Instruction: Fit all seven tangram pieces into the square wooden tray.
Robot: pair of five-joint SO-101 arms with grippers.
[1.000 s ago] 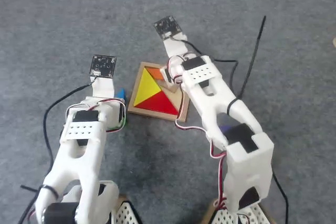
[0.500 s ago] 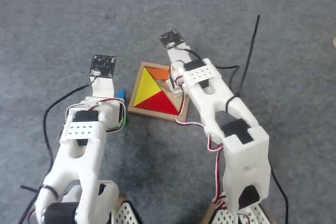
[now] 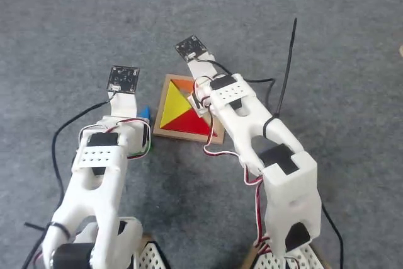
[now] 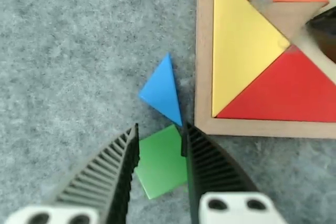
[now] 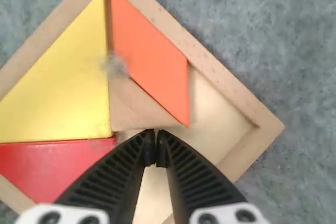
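The left pincer (image 4: 159, 132) is hanging low over the grey table (image 3: 315, 61), released, its jaws standing apart on either side of the green square (image 4: 160, 161), which is lying flat on the table outside the tray. Whether the fingers are touching the square cannot be determined. Just beyond the square, the blue triangle (image 4: 161, 90) is lying on the table, one tip almost meeting the outer wall of the square wooden tray (image 4: 203, 51). Inside the tray, the yellow triangle (image 4: 236, 45) is sitting against the wall nearest the blue triangle, the red triangle (image 4: 283, 90) is sitting beside it along the near wall, and the orange parallelogram (image 5: 149, 61) is lying along a far wall. The right pincer (image 5: 155, 139) is down at the tray surface, clenched and gripping nothing, its tips positioned at the edge of the small wood-coloured triangle beside the orange parallelogram.
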